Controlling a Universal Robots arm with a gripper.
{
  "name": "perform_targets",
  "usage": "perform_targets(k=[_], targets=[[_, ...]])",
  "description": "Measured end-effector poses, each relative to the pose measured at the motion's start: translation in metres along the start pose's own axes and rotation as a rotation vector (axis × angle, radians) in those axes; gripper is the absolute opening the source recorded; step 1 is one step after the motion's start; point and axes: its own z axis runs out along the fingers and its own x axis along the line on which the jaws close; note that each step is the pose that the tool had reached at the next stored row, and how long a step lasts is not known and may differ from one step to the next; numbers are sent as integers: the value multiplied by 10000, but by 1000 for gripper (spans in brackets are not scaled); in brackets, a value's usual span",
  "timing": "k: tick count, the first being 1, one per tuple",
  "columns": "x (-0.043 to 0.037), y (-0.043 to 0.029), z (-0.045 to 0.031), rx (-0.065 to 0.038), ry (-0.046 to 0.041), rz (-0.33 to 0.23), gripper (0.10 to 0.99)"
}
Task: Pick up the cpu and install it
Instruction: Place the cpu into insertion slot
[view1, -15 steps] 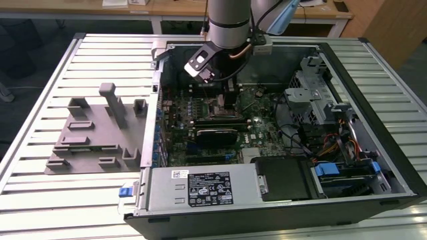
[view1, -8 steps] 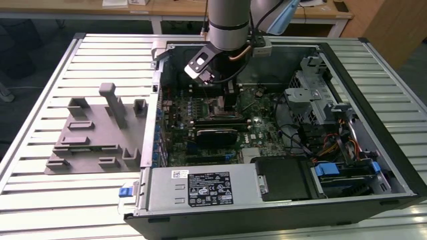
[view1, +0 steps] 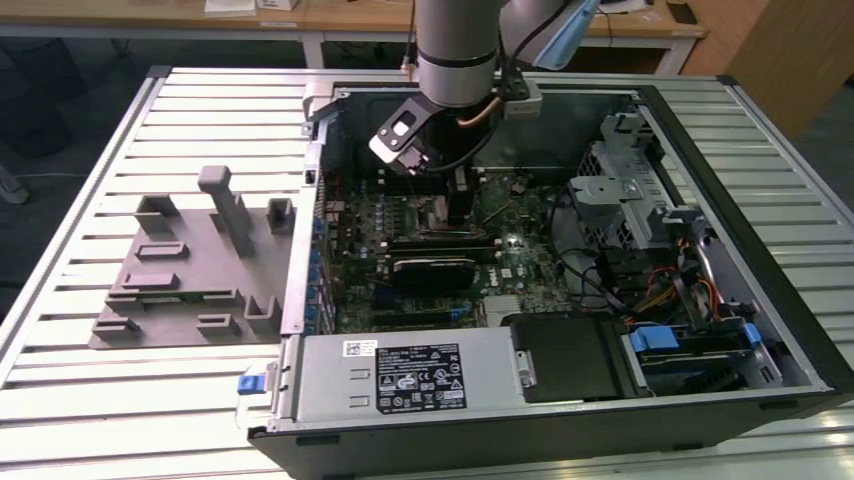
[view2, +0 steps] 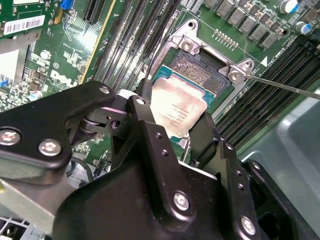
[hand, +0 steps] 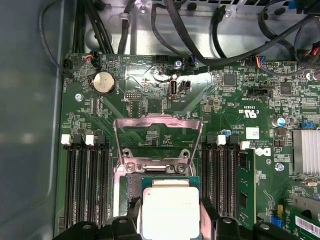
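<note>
The cpu (view2: 176, 106) is a flat square chip with a silvery top (hand: 170, 212). It sits between my gripper's (view2: 172, 119) two black fingers (view2: 145, 95), which press on opposite edges. It hovers low over the open socket (view2: 205, 75) on the green motherboard, covering about half of it. The socket's metal load plate (hand: 157, 125) stands flipped open beyond it. In the exterior view my gripper (view1: 458, 195) reaches down into the open computer case (view1: 747, 250), above the socket area (view1: 427, 218). Whether the chip touches the socket I cannot tell.
Black memory slots (hand: 90, 185) flank the socket on both sides, with one module (hand: 245, 185) fitted. A thin metal lever (view2: 285, 85) sticks out beside the socket. Cables (hand: 200, 30) run along the case's right side. A grey plastic plate (view1: 187, 280) lies outside the case; the power supply (view1: 400, 375) is at the front.
</note>
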Motion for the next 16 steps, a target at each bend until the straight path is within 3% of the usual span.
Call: perform_targets(k=[16], targets=[[28,-46,102,1,-2,0,541]])
